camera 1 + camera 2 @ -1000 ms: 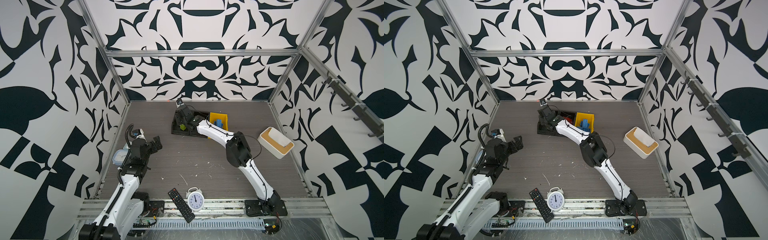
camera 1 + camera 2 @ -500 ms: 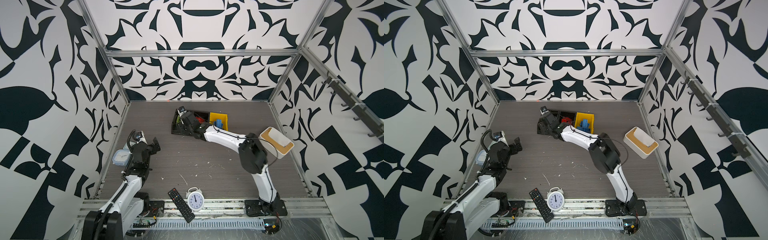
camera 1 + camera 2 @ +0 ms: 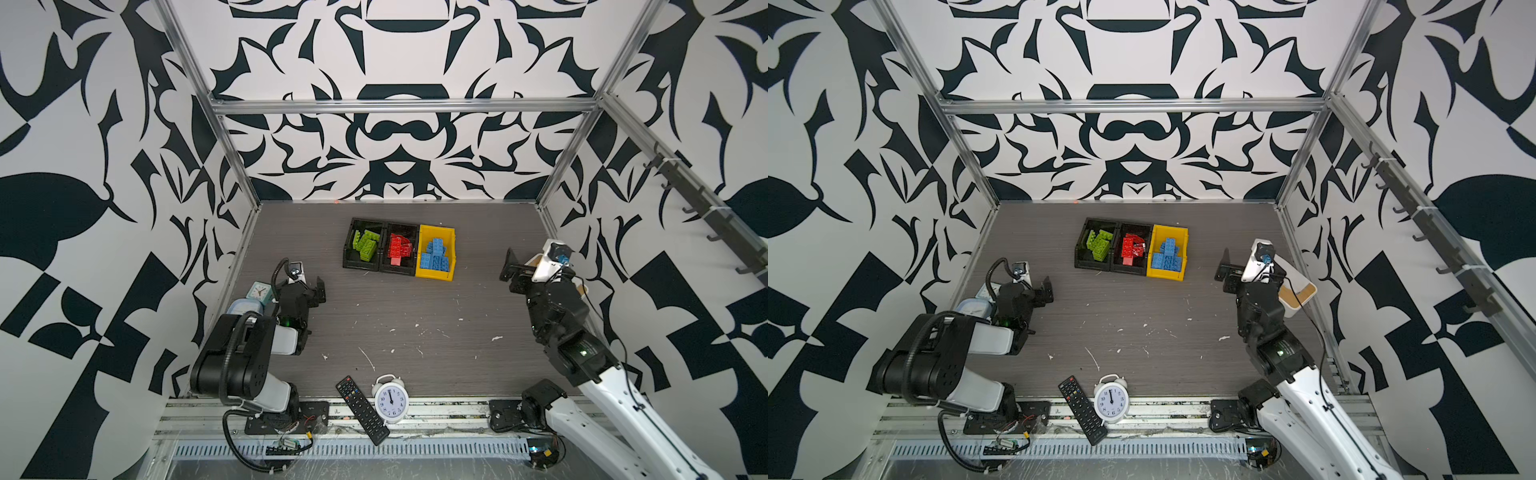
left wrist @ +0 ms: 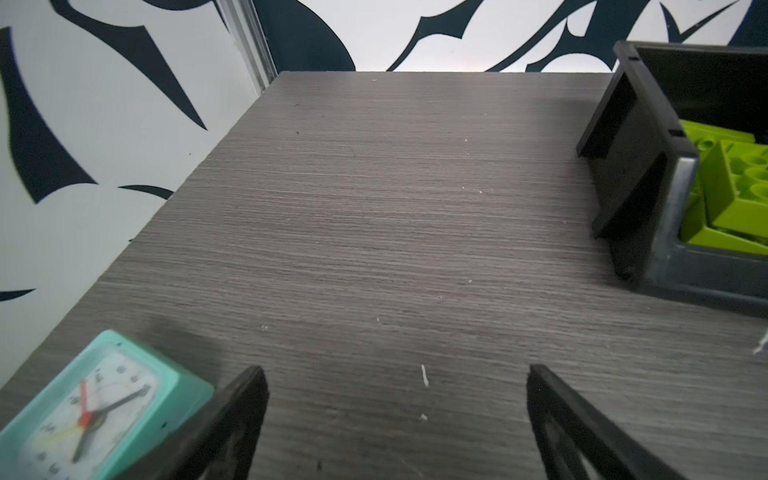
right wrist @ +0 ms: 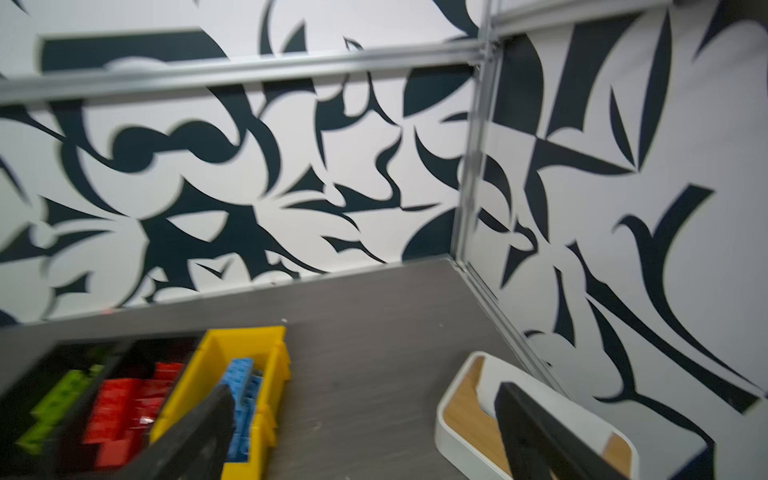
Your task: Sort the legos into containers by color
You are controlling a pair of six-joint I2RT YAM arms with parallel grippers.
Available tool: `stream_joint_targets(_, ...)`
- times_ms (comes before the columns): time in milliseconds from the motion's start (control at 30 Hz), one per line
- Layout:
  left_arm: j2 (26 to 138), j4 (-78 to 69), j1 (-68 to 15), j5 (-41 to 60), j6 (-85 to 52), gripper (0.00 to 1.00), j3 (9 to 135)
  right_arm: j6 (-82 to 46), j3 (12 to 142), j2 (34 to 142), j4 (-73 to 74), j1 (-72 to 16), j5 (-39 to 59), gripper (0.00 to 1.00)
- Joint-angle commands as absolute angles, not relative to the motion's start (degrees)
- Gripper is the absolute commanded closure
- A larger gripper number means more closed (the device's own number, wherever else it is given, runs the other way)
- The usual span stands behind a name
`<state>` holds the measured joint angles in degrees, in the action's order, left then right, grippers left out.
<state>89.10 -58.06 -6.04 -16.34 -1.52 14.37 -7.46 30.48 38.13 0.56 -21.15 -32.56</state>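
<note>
Legos (image 3: 365,245) lie sorted, well apart from both grippers. The left gripper (image 3: 316,290), jaws apart, hovers near the grey tabletop's (image 3: 415,311) left edge beside a mint clock (image 3: 259,291). The right gripper (image 3: 514,272), jaws apart, hangs near the right edge by a white box (image 3: 1298,291). Green and red fill the black bins (image 3: 348,249) and blue the yellow bin (image 3: 452,249), toward the back edge, under black-and-white patterned walls (image 3: 399,158).

At the 3 o'clock edge of the surface (image 3: 1142,324) the right arm (image 3: 1262,311) hides most of the white box (image 3: 1298,293). At 9 o'clock the left arm (image 3: 293,301) covers part of the teal clock (image 3: 258,291). The right wrist view smears the legos (image 5: 120,407).
</note>
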Motion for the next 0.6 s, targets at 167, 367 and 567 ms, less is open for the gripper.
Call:
stream_joint_targets(167,89.65,-57.08,-5.79,-14.88,-0.72,0.00,19.38,-2.71,18.23,59.97,30.79,-11.08,-25.18,0.00)
stream_joint_targets(367,89.76,-55.29,-5.72,-14.70,-0.31,0.00,20.22,0.00,16.85,77.71,50.54,-8.54,-19.95,0.00)
stream_joint_targets(567,89.95,-56.21,-5.73,-14.94,-0.18,0.00,20.00,0.54,14.90,89.13,63.37,-7.83,-17.88,0.00)
